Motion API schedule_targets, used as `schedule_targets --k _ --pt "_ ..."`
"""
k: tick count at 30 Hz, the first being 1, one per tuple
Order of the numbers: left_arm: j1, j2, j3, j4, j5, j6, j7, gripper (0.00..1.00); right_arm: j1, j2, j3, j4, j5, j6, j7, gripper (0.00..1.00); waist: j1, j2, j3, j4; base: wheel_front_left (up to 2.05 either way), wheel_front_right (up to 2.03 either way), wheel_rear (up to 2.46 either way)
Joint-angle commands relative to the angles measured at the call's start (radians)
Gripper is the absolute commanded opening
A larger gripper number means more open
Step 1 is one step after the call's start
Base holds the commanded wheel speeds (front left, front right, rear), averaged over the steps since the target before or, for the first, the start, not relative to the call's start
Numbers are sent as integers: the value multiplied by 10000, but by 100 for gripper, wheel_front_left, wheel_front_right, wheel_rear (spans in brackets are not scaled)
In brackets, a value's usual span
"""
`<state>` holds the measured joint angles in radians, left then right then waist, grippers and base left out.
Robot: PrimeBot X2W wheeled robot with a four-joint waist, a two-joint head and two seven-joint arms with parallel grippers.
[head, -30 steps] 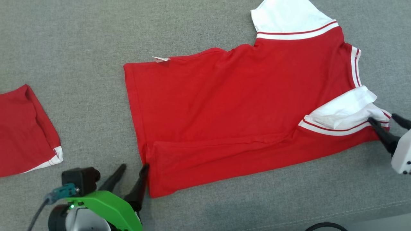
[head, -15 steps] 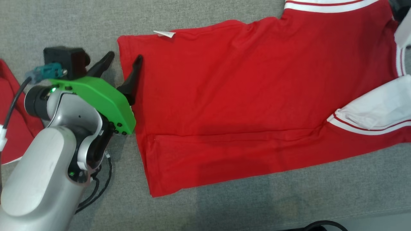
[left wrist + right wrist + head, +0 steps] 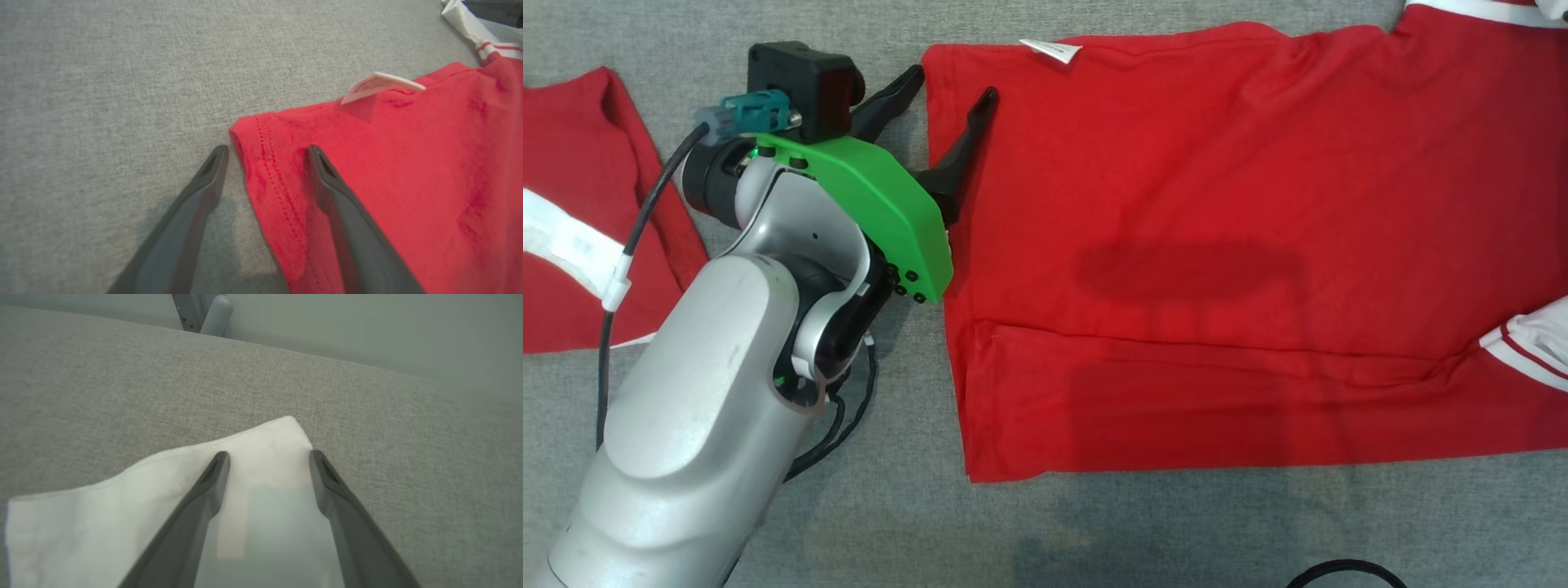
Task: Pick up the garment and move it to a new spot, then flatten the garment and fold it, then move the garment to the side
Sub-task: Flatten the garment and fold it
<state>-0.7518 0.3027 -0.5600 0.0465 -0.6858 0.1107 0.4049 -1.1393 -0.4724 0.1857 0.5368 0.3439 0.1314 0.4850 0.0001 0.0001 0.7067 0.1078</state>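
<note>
- Garment (image 3: 1217, 245) — red, spread across the centre and right of your head view.
- Left gripper (image 3: 956, 82) wide open, straddling its upper-left hem corner — gripping nothing.
- Right gripper (image 3: 269, 454) spread wide over the white sleeve (image 3: 102, 506), empty.

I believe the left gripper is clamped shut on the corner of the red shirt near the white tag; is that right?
Not quite: the left gripper is open, not shut. In the left wrist view its fingers straddle the hem at the corner of the red shirt near the white tag, one over the grey surface, the other over the shirt.
</note>
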Motion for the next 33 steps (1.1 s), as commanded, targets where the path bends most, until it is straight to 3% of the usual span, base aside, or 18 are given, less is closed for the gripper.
schedule_targets --k 1,10,11,12,13,14,15,18,33 --pt "275 112 -204 463 -83 9 353 100 -102 -68 69 237 -98 -14 -25 100 -1 -1 88 161 0 0 0" --pt "41 -262 -489 716 -273 -257 416 100 -536 -261 -80 1302 -452 -16 50 100 -1 -1 158 314 0 0 0" --pt "-14 -317 -513 757 -292 -310 411 88 -520 -187 -56 1371 -382 -16 72 100 -1 -1 166 314 0 0 0" --pt "-14 -317 -513 757 -292 -310 411 88 -520 -187 -56 1371 -382 -16 72 100 -1 -1 166 314 0 0 0" --pt "-77 -381 -538 784 -331 -364 378 51 -508 -109 13 1422 -288 -14 120 100 -1 -1 174 307 0 0 0" --pt "-137 -474 -499 788 -414 -449 275 33 -492 -27 147 1416 -172 0 134 27 -1 -1 179 290 0 0 0" --pt "-170 -555 -487 835 -524 -535 286 0 -437 67 274 1430 32 10 220 0 -1 -1 165 263 0 0 0" --pt "-214 -654 -497 955 -551 -740 100 0 -383 92 364 1281 539 17 17 0 -1 -1 68 146 0 0 0" --pt "-312 -352 236 1385 -586 -637 -1016 0 -222 -538 22 876 1933 -14 -1954 0 -1 -1 -817 -486 0 0 0"
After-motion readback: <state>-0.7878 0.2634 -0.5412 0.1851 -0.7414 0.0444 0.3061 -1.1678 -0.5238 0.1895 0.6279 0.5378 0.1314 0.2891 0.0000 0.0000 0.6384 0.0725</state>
